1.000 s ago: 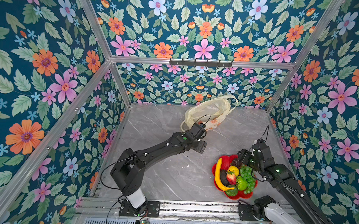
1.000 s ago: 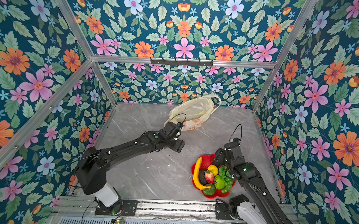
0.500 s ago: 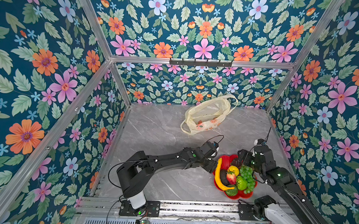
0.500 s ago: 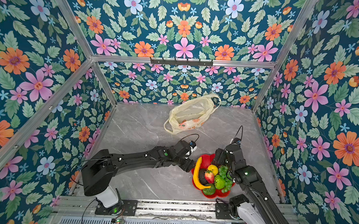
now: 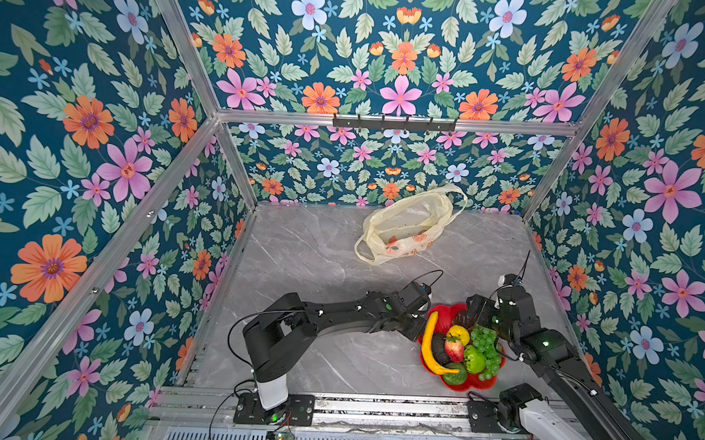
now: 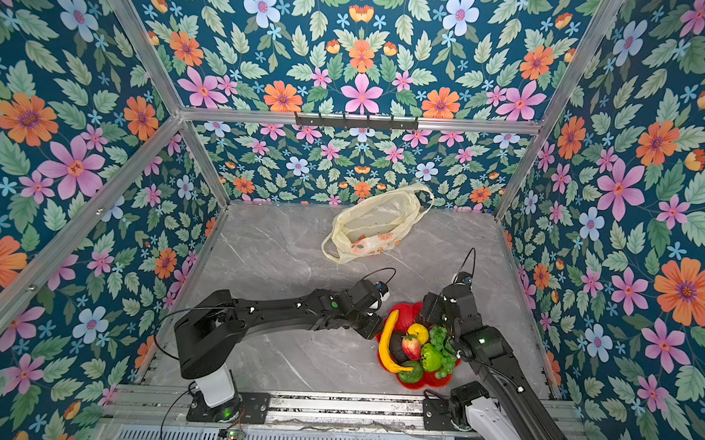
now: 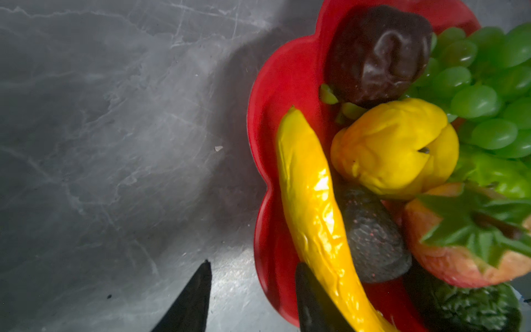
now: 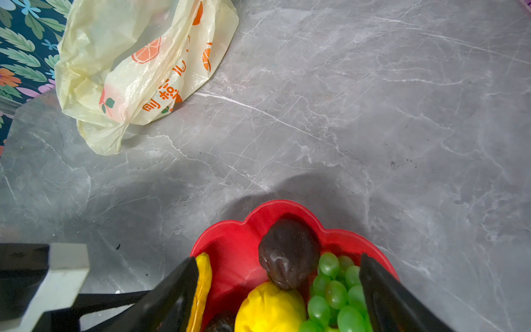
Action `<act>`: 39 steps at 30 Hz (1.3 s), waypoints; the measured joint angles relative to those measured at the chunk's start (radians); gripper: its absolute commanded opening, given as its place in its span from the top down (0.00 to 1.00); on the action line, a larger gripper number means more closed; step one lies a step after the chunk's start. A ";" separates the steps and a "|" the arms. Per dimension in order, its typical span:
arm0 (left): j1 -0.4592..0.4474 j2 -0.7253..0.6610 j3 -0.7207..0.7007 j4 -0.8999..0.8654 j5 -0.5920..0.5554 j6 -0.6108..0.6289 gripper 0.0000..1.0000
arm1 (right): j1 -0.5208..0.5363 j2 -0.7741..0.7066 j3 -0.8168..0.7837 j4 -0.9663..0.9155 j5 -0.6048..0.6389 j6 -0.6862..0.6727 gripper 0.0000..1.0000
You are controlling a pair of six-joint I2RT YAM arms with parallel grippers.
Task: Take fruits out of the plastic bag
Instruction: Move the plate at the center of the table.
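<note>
The left hand [image 7: 253, 267] straddles the rim of the red plate [image 7: 258, 143], its fingers apart and clamping nothing; the banana [image 7: 313, 215] lies just beside one finger. The right hand [image 8: 277, 258] gapes wide above the lemon [image 8: 270, 307] and grapes [image 8: 333, 290]. The fruits [image 5: 454, 349] sit heaped on the plate at the near right of the bench [image 5: 320, 268]. The plastic bag [image 5: 407, 227] lies slack by the back wall [image 5: 386, 165], well apart, with bare bench between. The wrist views show the fingers and a dark wrinkled fruit [image 8: 287, 253]; in both top views the fingers are partly hidden and this fruit cannot be made out
</note>
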 measured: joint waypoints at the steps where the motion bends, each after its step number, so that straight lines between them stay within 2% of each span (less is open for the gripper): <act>1: 0.000 0.005 0.002 0.000 0.003 -0.001 0.59 | 0.000 0.001 -0.001 0.001 0.000 0.000 0.11; 10: -0.005 0.031 0.026 0.000 0.011 -0.021 0.77 | 0.000 0.000 -0.014 0.008 0.000 0.001 0.11; 20: -0.005 0.045 0.030 0.000 0.011 -0.028 0.86 | 0.000 -0.002 -0.018 0.011 0.000 0.002 0.12; 34: 0.002 0.049 0.041 0.006 -0.002 -0.068 0.92 | 0.000 -0.001 -0.024 0.011 0.001 0.009 0.12; 39: 0.033 0.034 0.035 0.000 -0.009 -0.076 0.94 | 0.000 0.000 -0.024 0.012 0.001 0.009 0.12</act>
